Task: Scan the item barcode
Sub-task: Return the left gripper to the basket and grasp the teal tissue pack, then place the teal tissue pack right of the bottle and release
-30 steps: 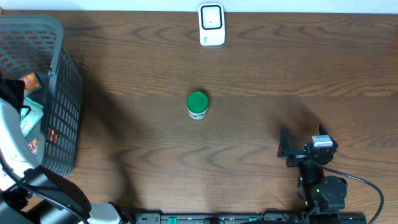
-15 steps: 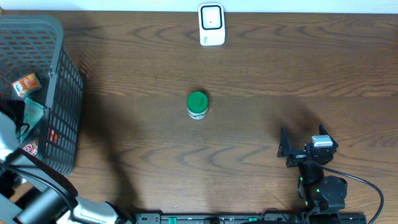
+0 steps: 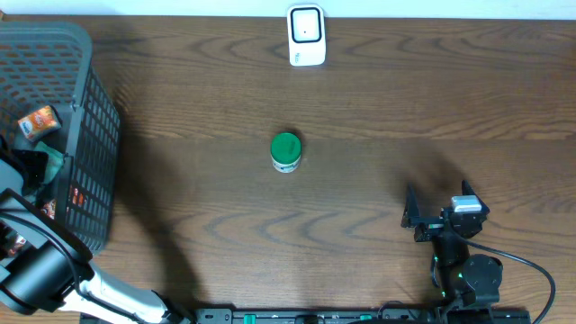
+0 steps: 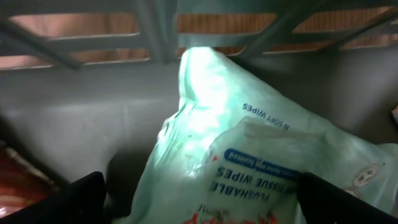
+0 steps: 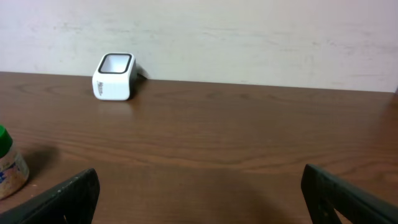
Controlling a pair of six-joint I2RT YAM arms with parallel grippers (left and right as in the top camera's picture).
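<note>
My left gripper [image 4: 202,200] is down inside the grey basket [image 3: 90,117], open wide. A pale green pack of flushable wipes [image 4: 249,149] lies between its fingers, and no squeeze on it shows. From overhead the gripper [image 3: 31,169] sits by the teal pack [image 3: 56,160] near the basket's right wall. The white scanner [image 3: 306,36] stands at the table's far edge, also in the right wrist view [image 5: 114,76]. My right gripper [image 3: 421,216] rests open near the front right, with only bare wood between its fingers [image 5: 199,199].
A green-lidded jar [image 3: 285,151] stands mid-table, at the left edge of the right wrist view [image 5: 6,165]. An orange packet [image 3: 36,121] and a red-printed one [image 3: 45,211] also lie in the basket. The basket's slatted wall [image 4: 93,118] is close behind the wipes.
My left arm has drawn toward the near-left corner while its gripper has sunk lower in the basket onto the wipes pack. The right arm has not moved.
</note>
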